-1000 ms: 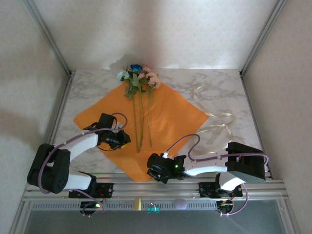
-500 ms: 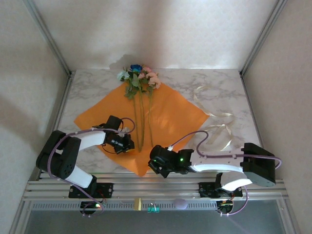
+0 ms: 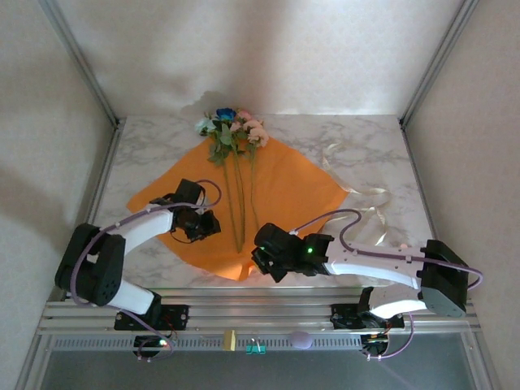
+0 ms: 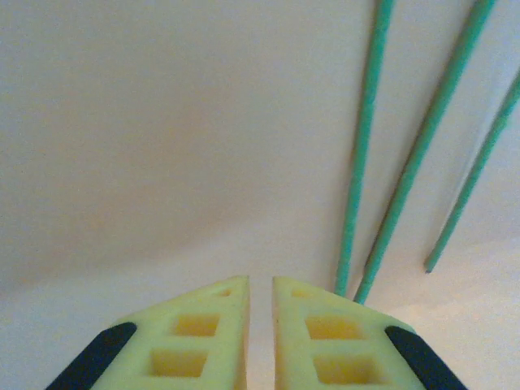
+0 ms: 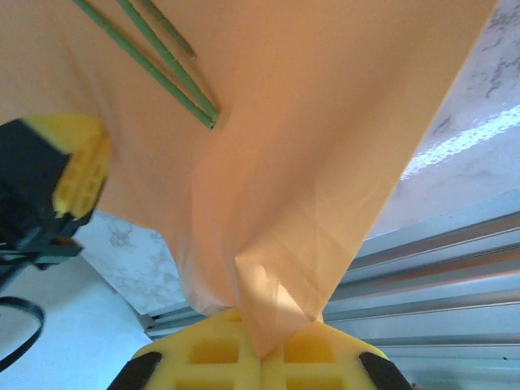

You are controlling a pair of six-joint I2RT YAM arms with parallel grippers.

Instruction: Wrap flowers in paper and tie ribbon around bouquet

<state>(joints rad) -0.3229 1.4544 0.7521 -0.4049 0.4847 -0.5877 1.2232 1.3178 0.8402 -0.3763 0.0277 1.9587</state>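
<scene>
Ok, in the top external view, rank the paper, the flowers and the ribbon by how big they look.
1. The paper, clearly largest.
2 and 3. The flowers and the ribbon: both long and thin, with a similar spread in this view, so I won't rank one over the other.

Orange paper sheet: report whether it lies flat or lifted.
Partly lifted: the thin orange paper sheet has its near corner pinched up by the right end effector; the rest lies spread.

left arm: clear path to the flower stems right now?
Probably yes. The left gripper sits low over the paper, with the stems just to its right and nothing between; its fingers look nearly shut, so they'd need opening first.
</scene>
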